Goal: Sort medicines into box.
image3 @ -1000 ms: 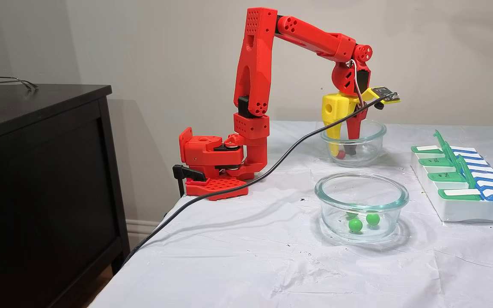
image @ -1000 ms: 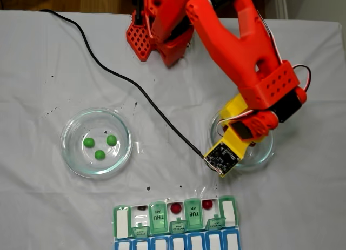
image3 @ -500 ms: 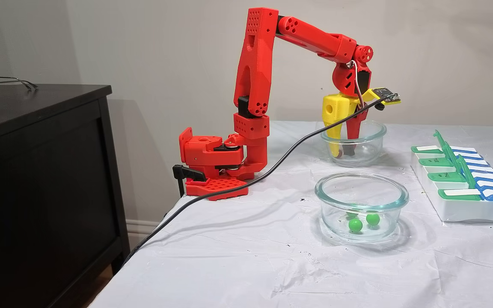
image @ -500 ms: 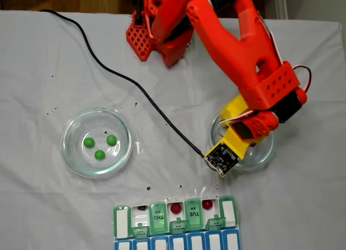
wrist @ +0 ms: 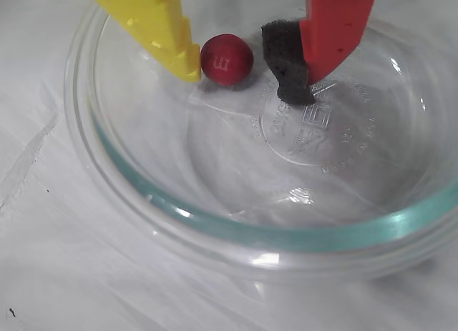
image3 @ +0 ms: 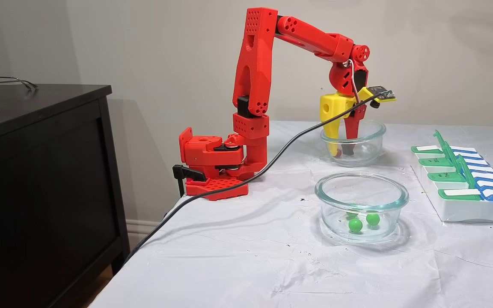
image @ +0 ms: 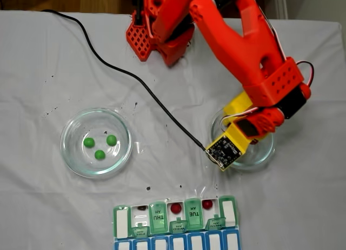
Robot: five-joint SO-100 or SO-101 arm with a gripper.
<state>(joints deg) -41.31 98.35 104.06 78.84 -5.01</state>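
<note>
In the wrist view a glossy red medicine ball (wrist: 226, 58) lies on the floor of a clear glass bowl (wrist: 215, 224). My gripper (wrist: 242, 84) is open and reaches down into this bowl. Its yellow finger (wrist: 168, 31) touches the ball's left side, and the black-padded red finger (wrist: 286, 63) stands a small gap to its right. In a fixed view from the side, the gripper (image3: 341, 150) dips into the far bowl (image3: 372, 132). Three green balls (image: 100, 154) lie in the other bowl (image: 70, 128). The box (image: 123, 222) holds two red balls (image: 175, 208) in open compartments.
A black cable (image: 135, 82) runs across the white cloth from the wrist camera board (image: 223, 152) to the table's far left corner. The arm's red base (image: 157, 34) sits at the back edge. A dark cabinet (image3: 37, 171) stands beside the table.
The wrist has shifted a little: slightly right in the top-down fixed view, slightly left and up in the side one. The green balls, their bowl and the box have not moved.
</note>
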